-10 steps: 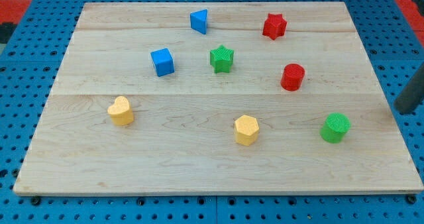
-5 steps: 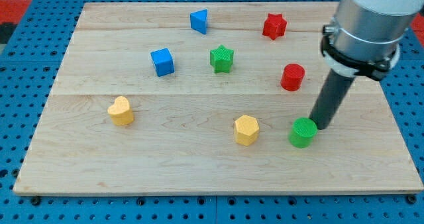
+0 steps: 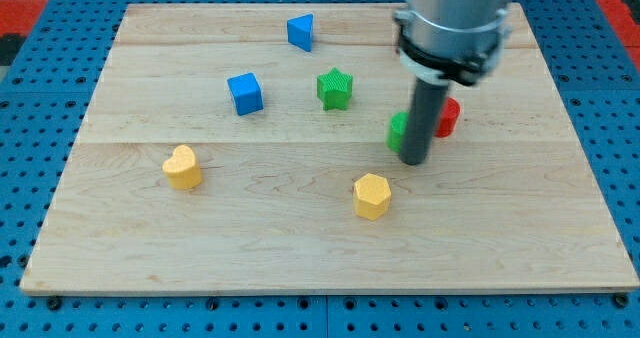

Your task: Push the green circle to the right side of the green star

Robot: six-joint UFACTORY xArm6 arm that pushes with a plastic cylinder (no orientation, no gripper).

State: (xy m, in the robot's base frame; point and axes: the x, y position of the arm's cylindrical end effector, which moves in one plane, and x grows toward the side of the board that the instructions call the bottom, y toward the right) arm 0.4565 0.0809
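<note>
The green star (image 3: 335, 88) sits on the wooden board (image 3: 150, 248) a little above the middle. The green circle (image 3: 398, 130) lies to its lower right, mostly hidden behind my rod, next to the red cylinder (image 3: 449, 116). My tip (image 3: 414, 162) rests on the board right at the circle's lower right side, touching or almost touching it.
A blue cube (image 3: 245, 93) and a blue triangle (image 3: 300, 31) lie to the left of and above the star. A yellow heart (image 3: 182, 167) is at the left, a yellow hexagon (image 3: 371, 195) below my tip. The red star is hidden behind the arm.
My tip swept in from the right edge and pushed the green circle left and up, from the lower right of the board to beside the red cylinder.
</note>
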